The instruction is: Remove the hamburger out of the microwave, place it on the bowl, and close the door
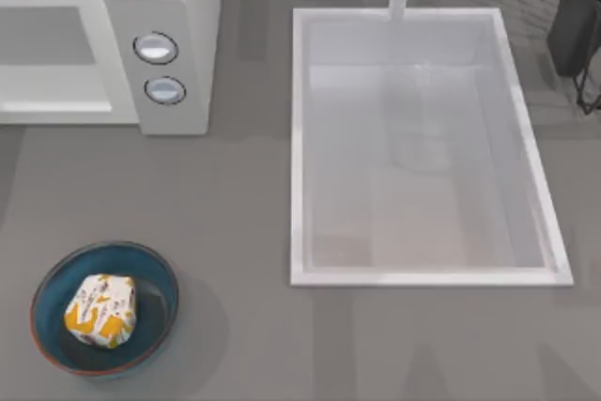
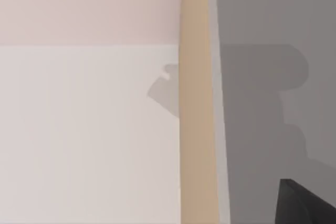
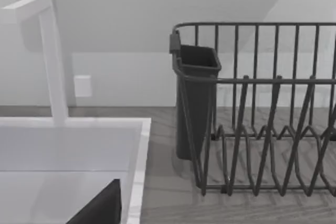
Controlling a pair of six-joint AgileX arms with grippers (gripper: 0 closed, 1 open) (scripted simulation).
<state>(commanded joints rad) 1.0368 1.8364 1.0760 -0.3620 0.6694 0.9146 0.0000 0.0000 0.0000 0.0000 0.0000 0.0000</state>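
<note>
Grey counter (image 1: 235, 232), white sink (image 1: 423, 269) at right | hamburger (image 1: 101, 310) sits in bowl (image 1: 47, 326), front left | looks light, soft, paper-slick: hold its sides gently | microwave (image 1: 178, 7) cavity looks open | gripper states: cannot tell

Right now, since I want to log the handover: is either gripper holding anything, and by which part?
Nothing shows as held. The hamburger lies free in the bowl, with no gripper at it.
</note>
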